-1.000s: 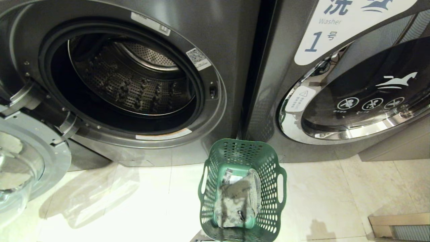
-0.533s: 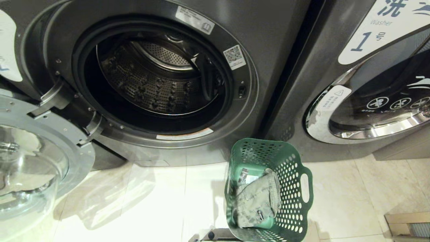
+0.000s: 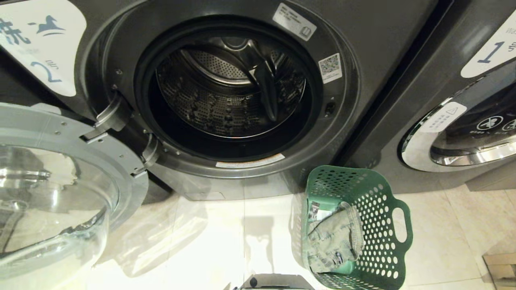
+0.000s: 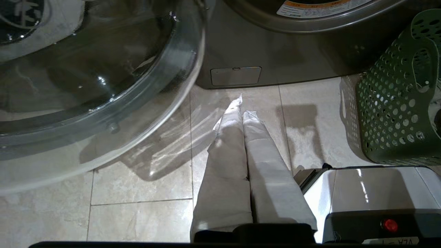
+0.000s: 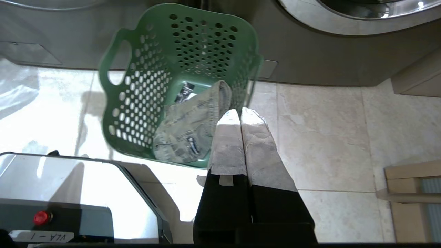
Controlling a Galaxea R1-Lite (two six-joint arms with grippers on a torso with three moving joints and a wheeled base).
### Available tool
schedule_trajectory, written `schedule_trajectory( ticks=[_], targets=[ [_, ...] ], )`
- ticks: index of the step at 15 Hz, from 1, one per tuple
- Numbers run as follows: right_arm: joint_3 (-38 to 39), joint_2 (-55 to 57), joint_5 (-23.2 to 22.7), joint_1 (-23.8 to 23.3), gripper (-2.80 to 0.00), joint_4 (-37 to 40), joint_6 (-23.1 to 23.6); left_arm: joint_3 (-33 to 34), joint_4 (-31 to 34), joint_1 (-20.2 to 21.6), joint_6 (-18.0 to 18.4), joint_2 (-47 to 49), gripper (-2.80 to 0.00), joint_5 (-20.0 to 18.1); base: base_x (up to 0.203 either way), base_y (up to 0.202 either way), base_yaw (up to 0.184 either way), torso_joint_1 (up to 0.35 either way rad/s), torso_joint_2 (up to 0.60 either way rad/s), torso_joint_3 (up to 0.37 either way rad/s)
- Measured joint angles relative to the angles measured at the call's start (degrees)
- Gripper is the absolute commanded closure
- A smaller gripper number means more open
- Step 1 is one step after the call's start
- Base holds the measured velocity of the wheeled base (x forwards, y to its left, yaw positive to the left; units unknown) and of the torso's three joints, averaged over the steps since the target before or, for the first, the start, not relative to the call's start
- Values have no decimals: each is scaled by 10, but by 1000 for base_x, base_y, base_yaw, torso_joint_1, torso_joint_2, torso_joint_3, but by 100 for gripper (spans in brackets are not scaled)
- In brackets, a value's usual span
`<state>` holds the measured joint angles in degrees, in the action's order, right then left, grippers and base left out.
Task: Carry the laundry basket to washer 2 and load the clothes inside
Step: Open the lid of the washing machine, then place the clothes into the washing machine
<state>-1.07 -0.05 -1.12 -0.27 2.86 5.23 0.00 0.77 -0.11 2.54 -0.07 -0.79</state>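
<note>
Since the green laundry basket (image 3: 356,225) stands on the tiled floor (image 3: 193,249) just in front of the machines, near the lower right of washer 2 (image 3: 234,96) and in line with the dark gap between it and washer 1 (image 3: 463,100), the carrying part of the task looks done. Loading has not begun: the grey-green clothes (image 3: 332,239) lie crumpled in the bottom of the basket, and the perforated drum (image 3: 229,96) of washer 2 shows no fabric at all. Its glass door (image 3: 52,193) hangs swung wide open to the left, so nothing blocks the mouth.

Neither arm appears from the head camera. From the right wrist, the right gripper (image 5: 240,113) hangs above the floor, its tips showing just over the basket's near rim, jaws pressed together on nothing. From the left wrist, the left gripper (image 4: 241,105) is likewise closed and empty, poised over bare tile between the open door and the basket.

What remains, as I judge it, is the whole second half: opening a gripper, reaching down into the basket, lifting the clothes and placing them in the drum.
</note>
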Motion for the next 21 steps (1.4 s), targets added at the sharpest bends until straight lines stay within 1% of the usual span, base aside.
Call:
schedule_trajectory(
  ticks=[3,17,21],
  targets=[
    [0,0,0,0,0,0,0,0,1,0,0,0,0,0,0,122,0,2,3,4],
    [0,0,0,0,0,0,0,0,0,0,2,0,0,1,0,0,0,0,0,0],
    [0,0,0,0,0,0,0,0,0,0,2,0,0,0,0,0,0,3,1,-125]
  ],
)
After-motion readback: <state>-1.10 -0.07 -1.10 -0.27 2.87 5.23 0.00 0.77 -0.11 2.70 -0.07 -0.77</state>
